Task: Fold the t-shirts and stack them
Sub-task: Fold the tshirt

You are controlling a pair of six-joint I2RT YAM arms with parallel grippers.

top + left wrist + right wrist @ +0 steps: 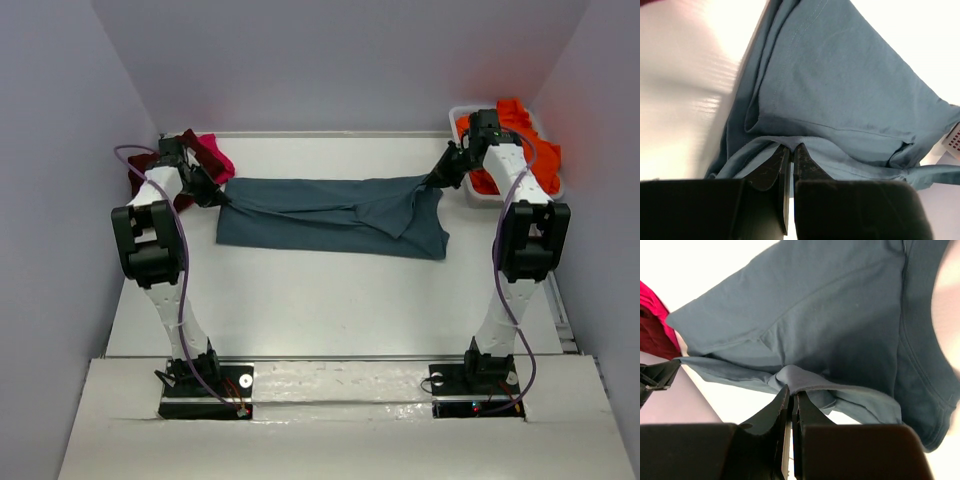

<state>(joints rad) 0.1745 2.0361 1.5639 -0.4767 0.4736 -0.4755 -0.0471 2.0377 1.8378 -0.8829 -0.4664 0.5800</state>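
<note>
Teal shirt (330,215) mid-fold on the counter (330,300), its ends pinched by left gripper (212,192) and right gripper (437,180); pink shirt (212,155) looks stacked, orange shirt (515,125) waits.

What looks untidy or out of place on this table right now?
The orange t-shirt spills over the rim of the white tub at the far right. The teal-blue t-shirt, pinched at either end by the left fingers and the right fingers, lies with crooked folds bunched toward its right side. Nothing looks damaged.
</note>
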